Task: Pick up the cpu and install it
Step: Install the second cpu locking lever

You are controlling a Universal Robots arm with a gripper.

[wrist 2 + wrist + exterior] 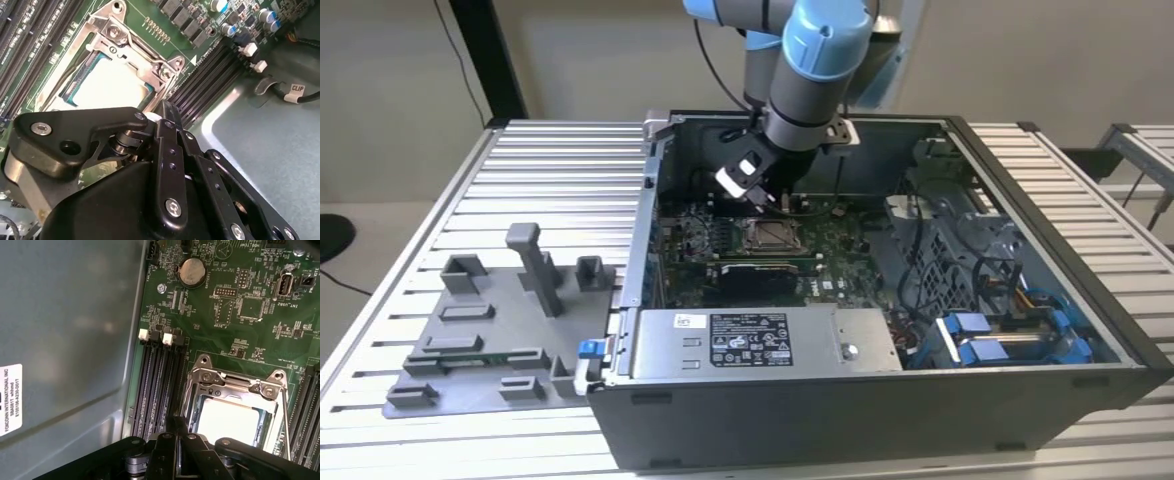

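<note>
The cpu (pixel 227 422) lies flat in the motherboard's socket, its pale silver top showing inside the metal frame (pixel 235 385); it is also seen in the second wrist view (pixel 107 80). My gripper (pixel 767 200) hangs inside the open computer case just above the socket (pixel 767 236), slightly toward the case's back wall. In both wrist views the black fingers (pixel 176 427) meet at the socket's edge beside the memory slots, pressed together with nothing between them. The fingertips (pixel 162 112) hide part of the socket frame.
Black memory slots (pixel 157 385) run alongside the socket. A power supply (pixel 747 340) fills the case's front, and blue-tabbed drive brackets lie at the exterior view's right. A grey fixture tray (pixel 494 330) sits on the slatted table left of the case.
</note>
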